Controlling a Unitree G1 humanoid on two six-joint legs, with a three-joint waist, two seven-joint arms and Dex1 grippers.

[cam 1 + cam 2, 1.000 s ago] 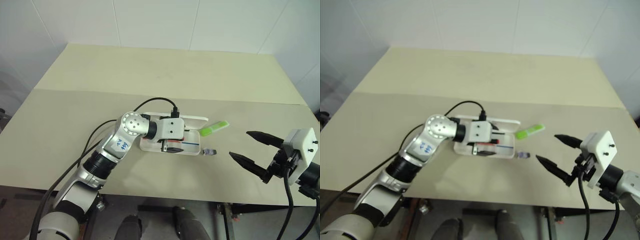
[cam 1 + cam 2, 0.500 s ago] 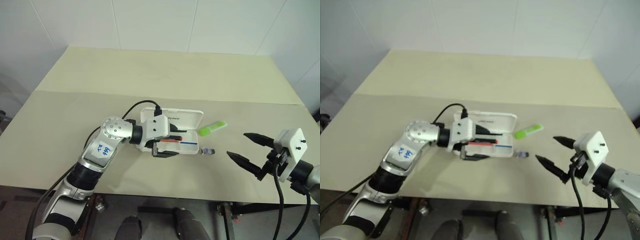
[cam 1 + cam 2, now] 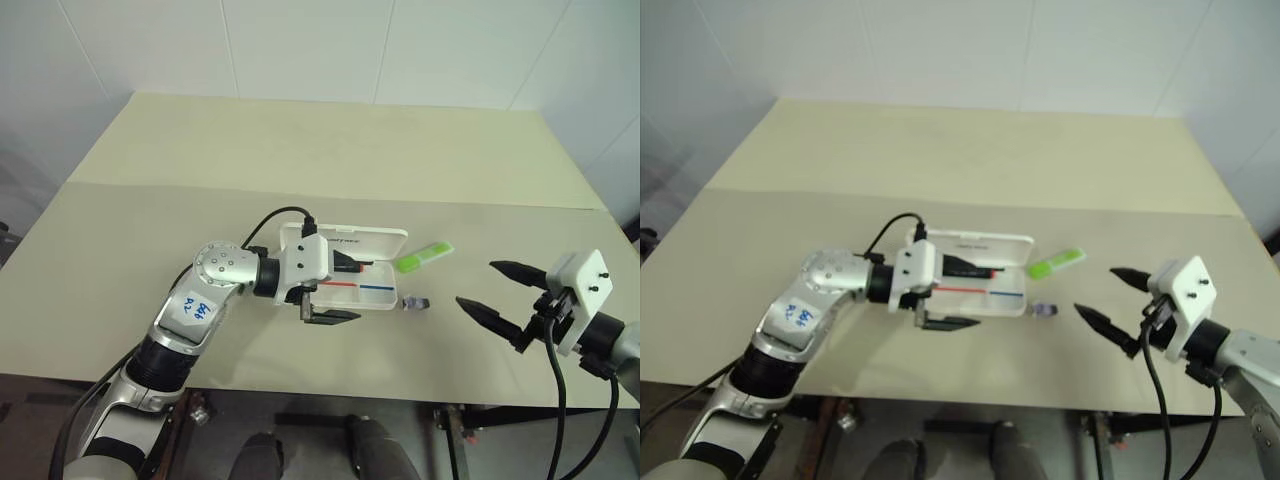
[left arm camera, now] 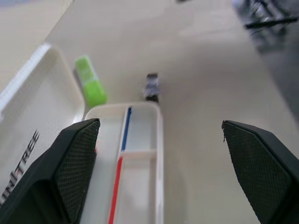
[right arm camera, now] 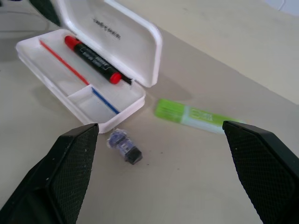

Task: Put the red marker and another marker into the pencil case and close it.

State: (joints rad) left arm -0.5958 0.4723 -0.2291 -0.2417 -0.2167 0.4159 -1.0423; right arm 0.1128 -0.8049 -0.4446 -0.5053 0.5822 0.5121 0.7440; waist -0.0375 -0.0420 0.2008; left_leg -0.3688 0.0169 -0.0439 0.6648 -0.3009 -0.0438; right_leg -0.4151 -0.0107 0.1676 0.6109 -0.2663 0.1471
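Left gripper (image 3: 333, 290) drew back — case (image 3: 385, 242) uncovered.

A bare test or lab room is suggested. A plain beige table (image 3: 300, 150), made of two boards joined along a seam, is set against white panelled walls (image 3: 300, 40) well beyond both grippers. No furnishings or decoration are seen around it. Black cables (image 3: 570, 400) are run openly along the robot's arms, as is usual on an experimental rig.
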